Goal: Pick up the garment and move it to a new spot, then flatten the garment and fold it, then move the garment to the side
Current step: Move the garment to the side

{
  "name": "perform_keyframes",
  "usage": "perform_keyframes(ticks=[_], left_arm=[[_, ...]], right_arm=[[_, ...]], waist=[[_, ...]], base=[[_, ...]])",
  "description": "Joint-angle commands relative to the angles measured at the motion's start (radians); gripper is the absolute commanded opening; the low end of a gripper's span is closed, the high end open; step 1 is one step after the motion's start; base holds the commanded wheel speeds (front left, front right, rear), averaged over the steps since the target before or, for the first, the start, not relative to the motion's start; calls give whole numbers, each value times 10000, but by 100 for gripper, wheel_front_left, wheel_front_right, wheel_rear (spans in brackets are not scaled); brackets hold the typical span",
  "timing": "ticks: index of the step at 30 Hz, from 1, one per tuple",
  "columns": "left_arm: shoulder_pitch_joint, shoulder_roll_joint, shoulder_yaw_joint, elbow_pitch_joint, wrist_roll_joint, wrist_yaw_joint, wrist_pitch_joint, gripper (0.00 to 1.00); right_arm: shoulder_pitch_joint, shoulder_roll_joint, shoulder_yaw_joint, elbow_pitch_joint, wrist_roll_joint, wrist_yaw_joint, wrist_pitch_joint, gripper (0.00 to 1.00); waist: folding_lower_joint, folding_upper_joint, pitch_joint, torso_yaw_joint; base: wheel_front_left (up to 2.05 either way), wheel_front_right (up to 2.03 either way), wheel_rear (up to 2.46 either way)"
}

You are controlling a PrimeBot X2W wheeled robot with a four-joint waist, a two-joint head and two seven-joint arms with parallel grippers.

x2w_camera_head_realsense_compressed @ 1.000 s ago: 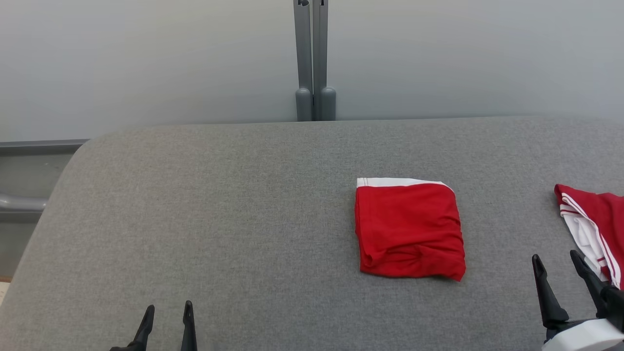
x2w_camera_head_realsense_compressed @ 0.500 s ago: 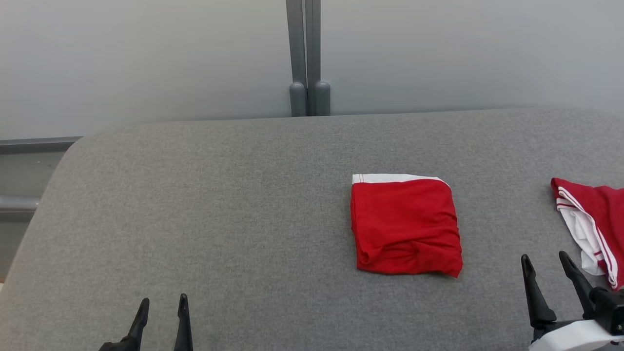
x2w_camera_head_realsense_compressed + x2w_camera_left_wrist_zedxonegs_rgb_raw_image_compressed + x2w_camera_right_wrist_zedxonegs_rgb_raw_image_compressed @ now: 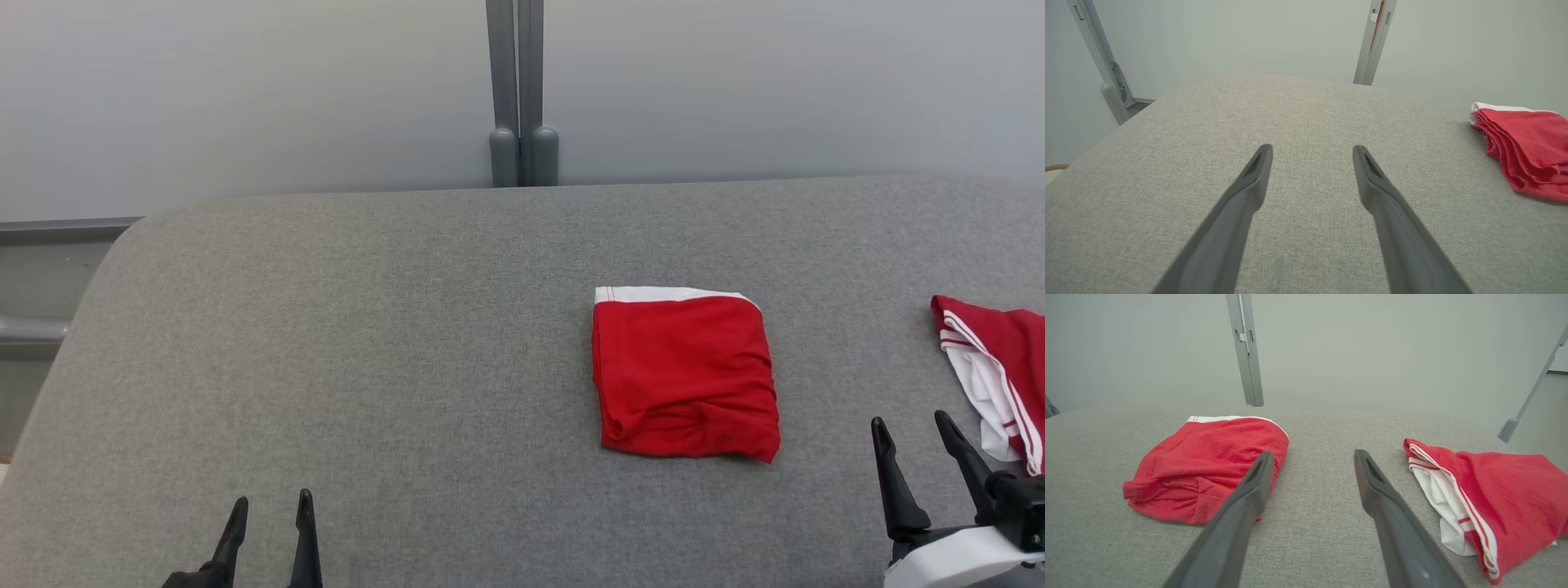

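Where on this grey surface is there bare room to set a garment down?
Widest: the grey surface left of the folded red garment. Crowded: the strip between it and the red-and-white garment, by the right pincer.

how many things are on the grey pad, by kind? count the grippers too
folded red garment: 1
loose red and white garment: 1
open grippers, left gripper and right gripper: 2
total: 4
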Motion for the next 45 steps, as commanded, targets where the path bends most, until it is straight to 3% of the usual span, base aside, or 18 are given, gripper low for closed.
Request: perform_keyframes(ticks=[1,9,14,19,24,32,33,34,40,45], left_arm=[[-146,24,65,-37,-24,34,-30,100],[-66,24,109,-103,-39,79,-30,100],[-318,24,-58,-83,-43,5,-30,100],[-964,24,-481,-59,-155,-51,-30,100],[-1519,26,-992,99,-404,107,-30,100],[-1599,23,-1278,71,-690,398,-30,100],[-1563,24,-1222,58,-676,425,-30,100],[-1521,24,-1157,64,-634,434,-30,100],[-1541,24,-742,-85,-363,339,-30,100],[-1841,26,-619,-124,-20,76,-30,100]], right_arm=[[-84,-47,10,-6,-56,3,-24,100],[-259,-57,11,-150,139,3,-24,100],[-1187,-610,795,521,979,0,115,100],[-3114,-951,1262,1487,2610,1,2123,100],[-4729,-1117,2010,2634,3350,4,4000,100],[-5367,-826,2785,4020,4837,3,5391,100],[-5368,-715,2828,4070,5079,3,5412,39],[-5392,-610,2901,4032,5358,4,5440,0],[-5742,-1417,2927,3274,6229,-2,5291,0],[-5430,-2974,2595,2389,6513,1,5887,0]], waist=[[0,-1,0,-6],[0,-1,47,-38],[0,-1,495,8],[0,-1,1588,324],[0,-1,2383,833],[0,-1,2660,1258],[0,-1,2655,1204],[0,-1,2645,1085],[0,-1,2870,-198],[0,-1,3316,-1424]], base=[[0,0,0],[0,0,0],[0,0,0],[0,0,0],[0,0,0],[0,0,0],[0,0,0],[0,0,0],[0,0,0],[0,0,0]])
